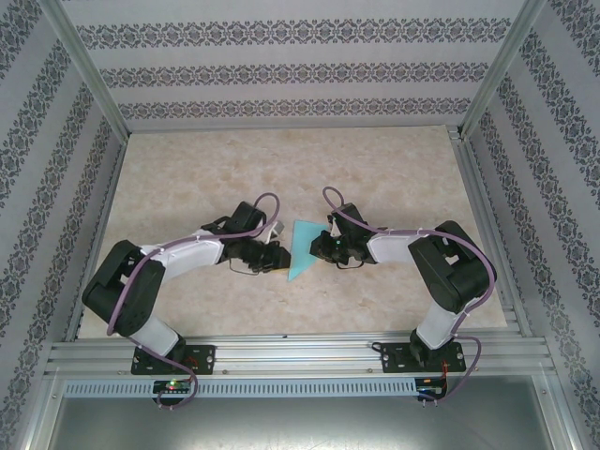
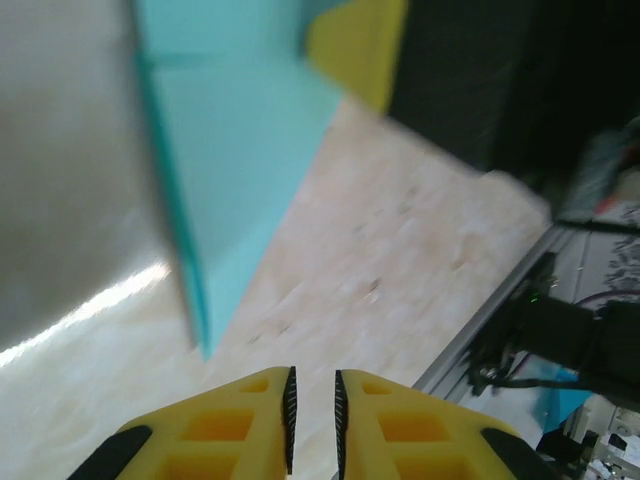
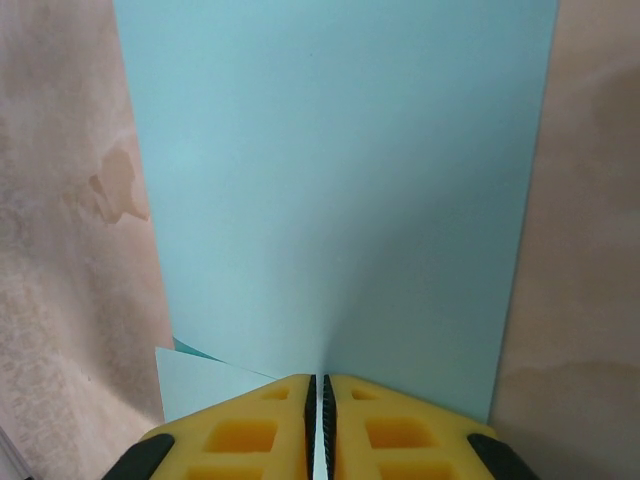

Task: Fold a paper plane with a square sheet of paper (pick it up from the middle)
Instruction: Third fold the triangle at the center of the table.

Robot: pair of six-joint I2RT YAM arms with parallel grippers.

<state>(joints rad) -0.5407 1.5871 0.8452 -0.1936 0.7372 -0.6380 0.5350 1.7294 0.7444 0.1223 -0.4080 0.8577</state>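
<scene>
The teal sheet of paper (image 1: 302, 247) lies folded into a pointed wedge at the middle of the table, its tip toward the near edge. My right gripper (image 1: 324, 246) is at its right side, slightly open at the paper's edge. In the right wrist view the paper (image 3: 330, 180) spreads out ahead of the slightly open gripper (image 3: 319, 380), with a lower flap peeking out at the left. My left gripper (image 1: 277, 255) sits just left of the paper. Its jaws (image 2: 314, 375) stand slightly apart with nothing between them, the paper (image 2: 240, 150) ahead and apart from them.
The marbled beige table (image 1: 187, 178) has bare room behind and to both sides of the arms. An aluminium rail (image 1: 300, 352) runs along the near edge, and patterned walls (image 1: 56, 169) close in the left, right and back.
</scene>
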